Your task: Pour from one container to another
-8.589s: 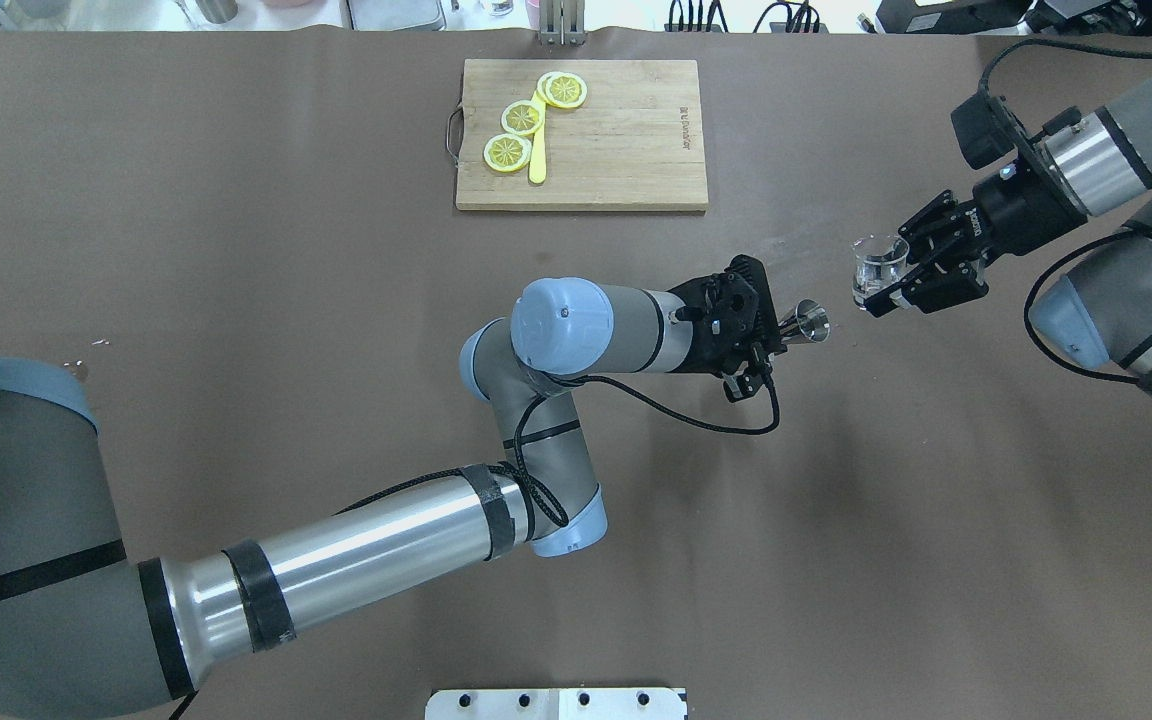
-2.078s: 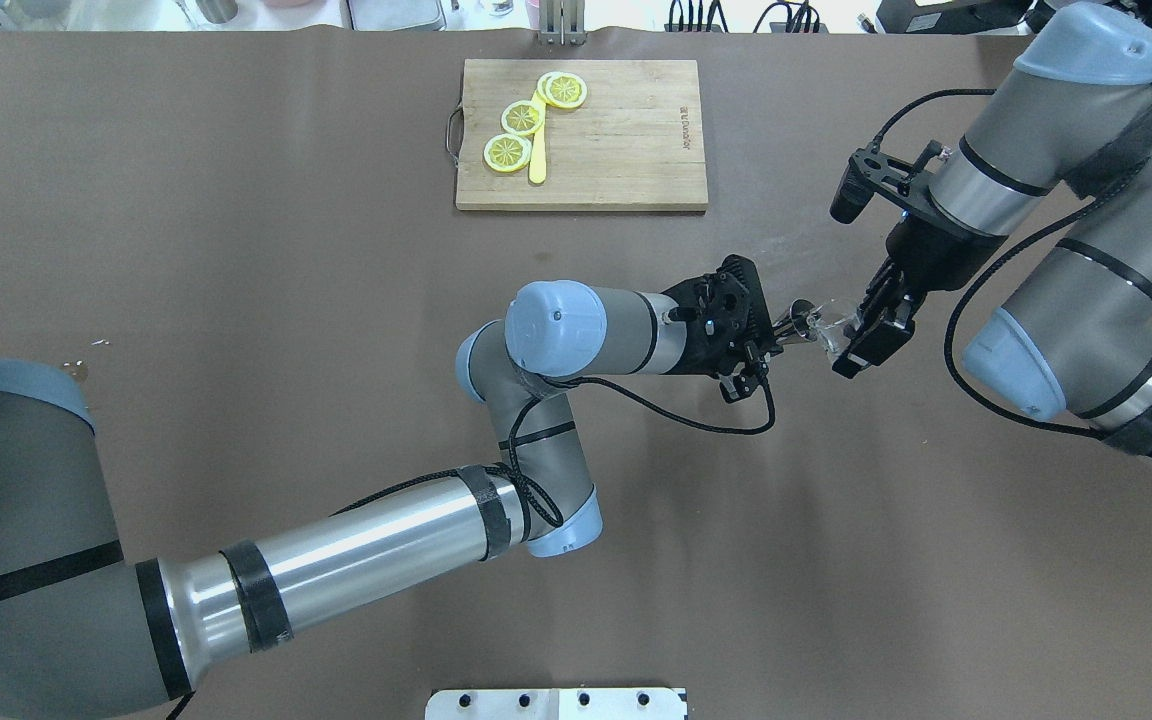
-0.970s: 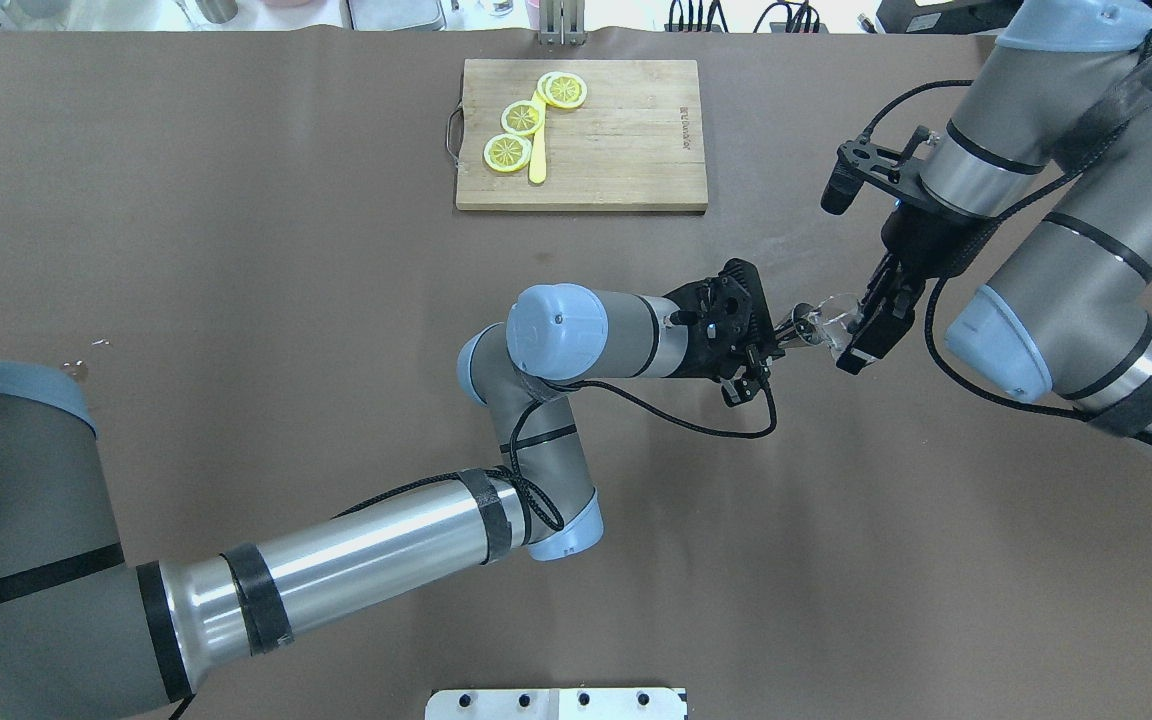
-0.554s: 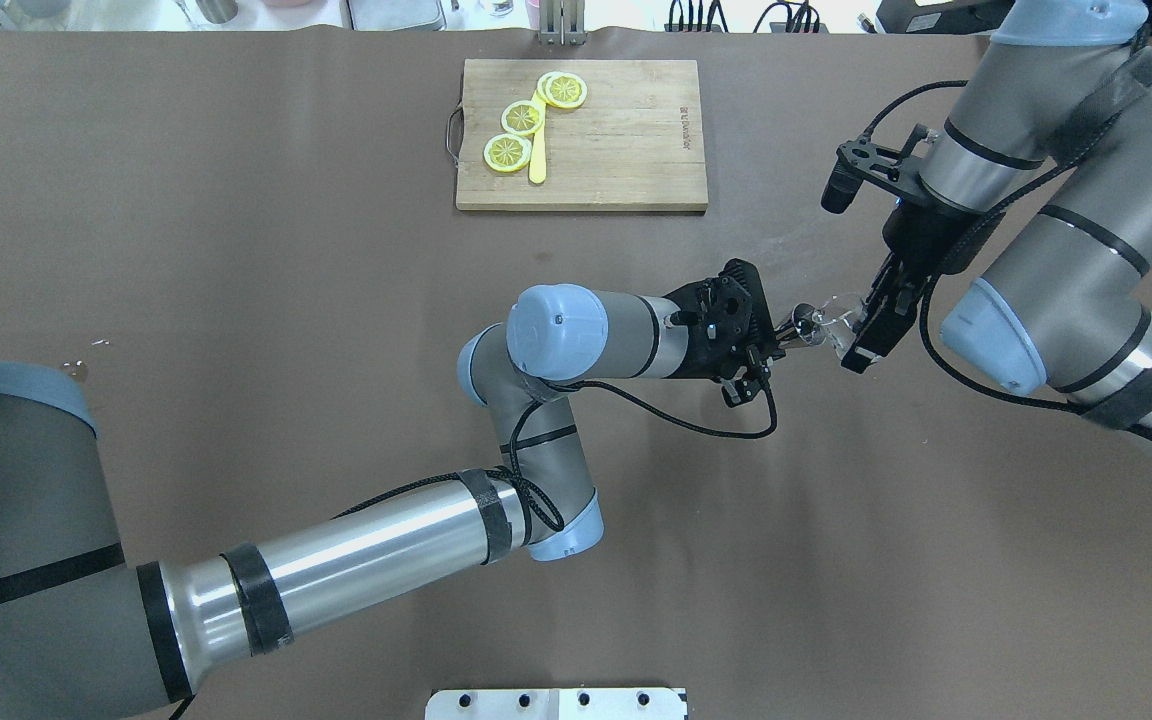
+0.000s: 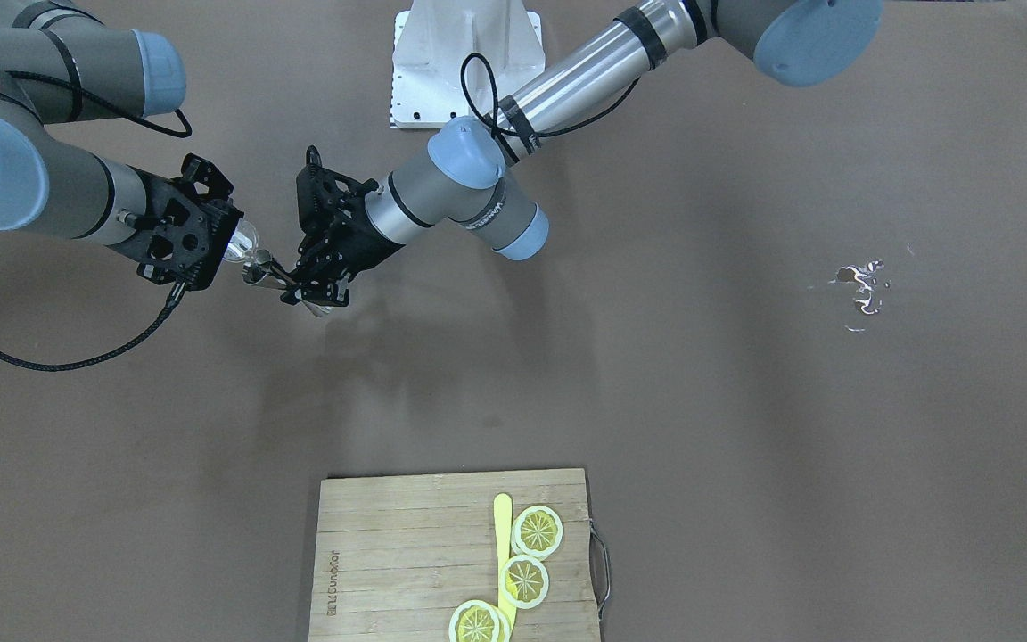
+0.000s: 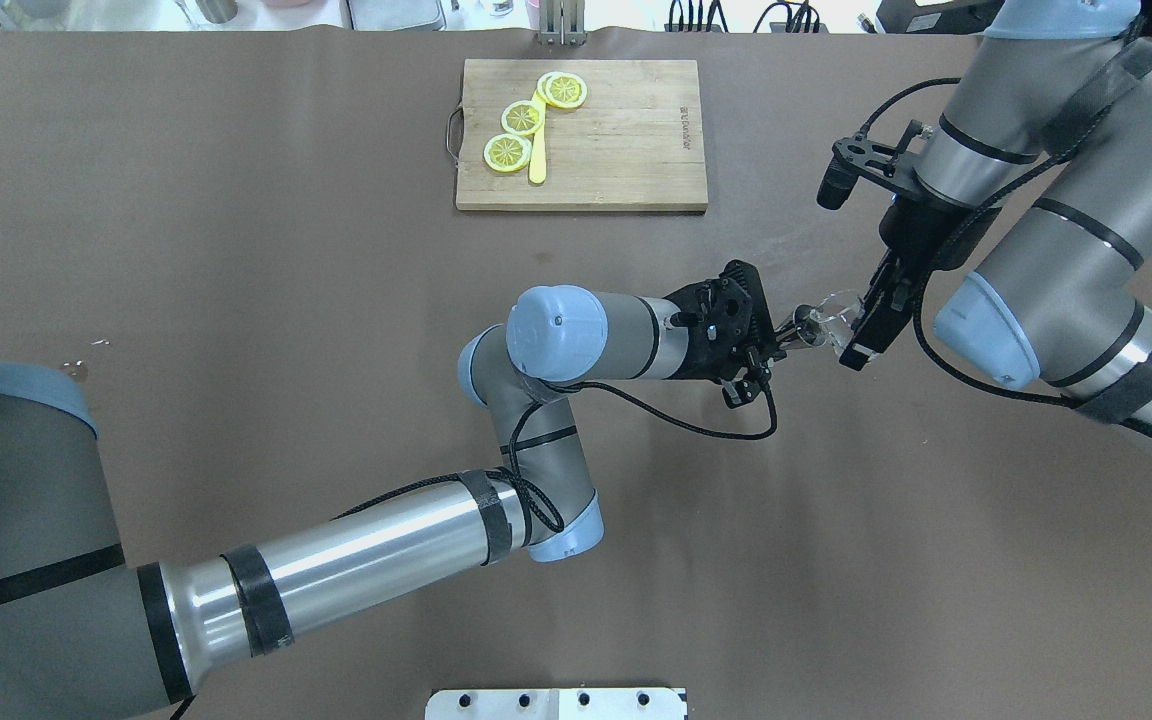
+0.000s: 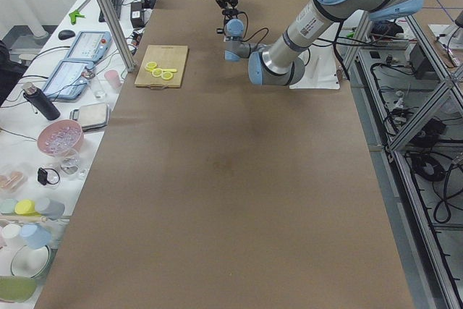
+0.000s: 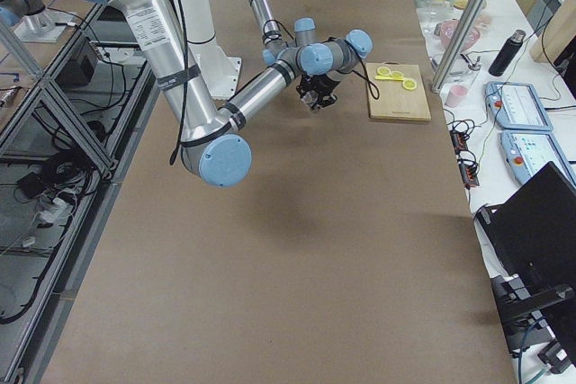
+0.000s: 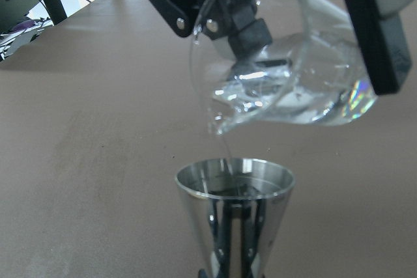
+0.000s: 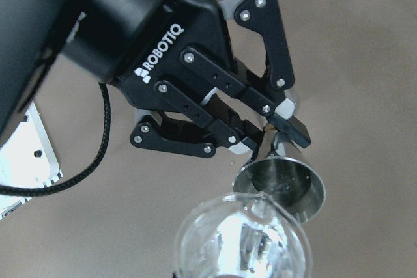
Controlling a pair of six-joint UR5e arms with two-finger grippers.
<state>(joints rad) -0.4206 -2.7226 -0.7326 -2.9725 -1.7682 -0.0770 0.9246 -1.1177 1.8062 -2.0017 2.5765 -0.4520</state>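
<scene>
I have my right gripper [image 6: 851,335] clamped on the tilted clear glass beaker [image 9: 273,79], a thin stream falling into the polished steel conical jigger [image 9: 234,209] just below — itself pinched by the left gripper [image 10: 277,136] above the matte brown table [image 6: 236,300].

The beaker [image 9: 280,96] tilts just above the jigger [image 9: 234,216]; the cutting board [image 6: 616,140] lies beyond the jigger, well apart.

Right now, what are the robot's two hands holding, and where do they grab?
The left gripper pinches the metal cup by its narrow lower part. The right gripper clamps the tipped glass beaker across its sides.
</scene>
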